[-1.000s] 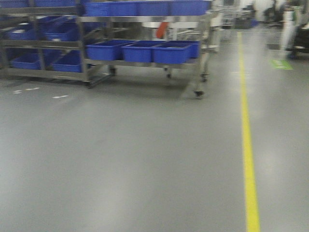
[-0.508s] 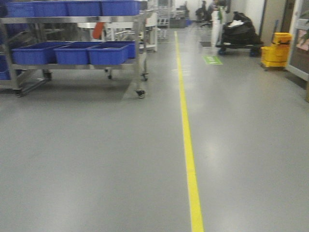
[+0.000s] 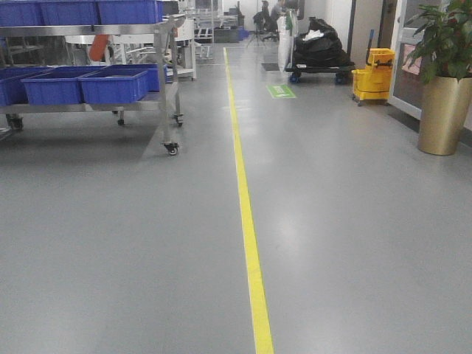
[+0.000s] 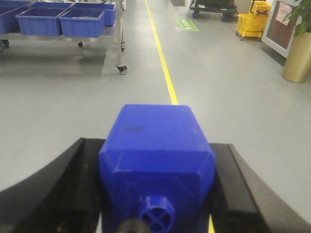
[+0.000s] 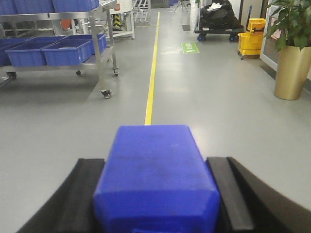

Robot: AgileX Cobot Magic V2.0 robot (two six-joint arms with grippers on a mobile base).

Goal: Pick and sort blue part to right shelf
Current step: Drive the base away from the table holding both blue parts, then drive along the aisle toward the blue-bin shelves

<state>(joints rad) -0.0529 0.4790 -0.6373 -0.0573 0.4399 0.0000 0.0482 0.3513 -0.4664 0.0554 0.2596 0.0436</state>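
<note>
Between the black fingers of the right gripper (image 5: 155, 165): one solid dark-blue plastic block with sloped shoulders (image 5: 156, 184), the fingers pressing on both its flanks; its cap end is lying out of view. Between the fingers of the left gripper (image 4: 156, 145): one blue plastic block with small round knob (image 4: 156, 150), being pinched likewise. Far ahead-left of both tools: stainless-steel wheeled rack (image 5: 58, 16) carrying blue plastic bins (image 5: 68, 52).
</note>
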